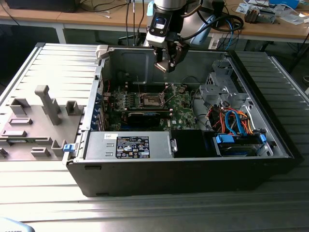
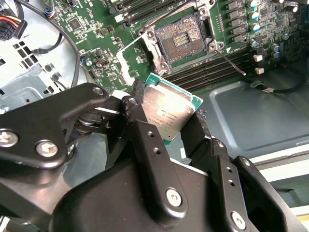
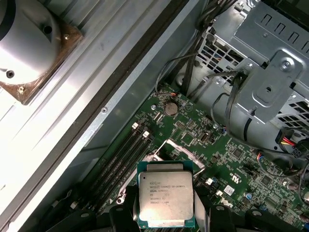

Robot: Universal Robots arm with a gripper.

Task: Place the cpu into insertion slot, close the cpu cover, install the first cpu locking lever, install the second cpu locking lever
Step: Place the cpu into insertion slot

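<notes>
Green motherboard [image 2: 87, 29], black pincer [image 2: 169, 118] clamped on flat silvery cpu [image 3: 165, 199], square insertion slot [image 2: 181, 38]

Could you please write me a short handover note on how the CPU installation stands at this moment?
The gripper is shut on the cpu, holding it by its edges above the motherboard and clear of it.
The insertion slot is empty, with its contacts exposed.
The cpu cover stands open beside the slot.
One locking lever and the other lever stick out unlatched on opposite sides of the slot.
Done: the cpu is in the grip, inside the open case.
Left: the cpu is not seated, the cover is not closed, and neither lever is latched.
</notes>
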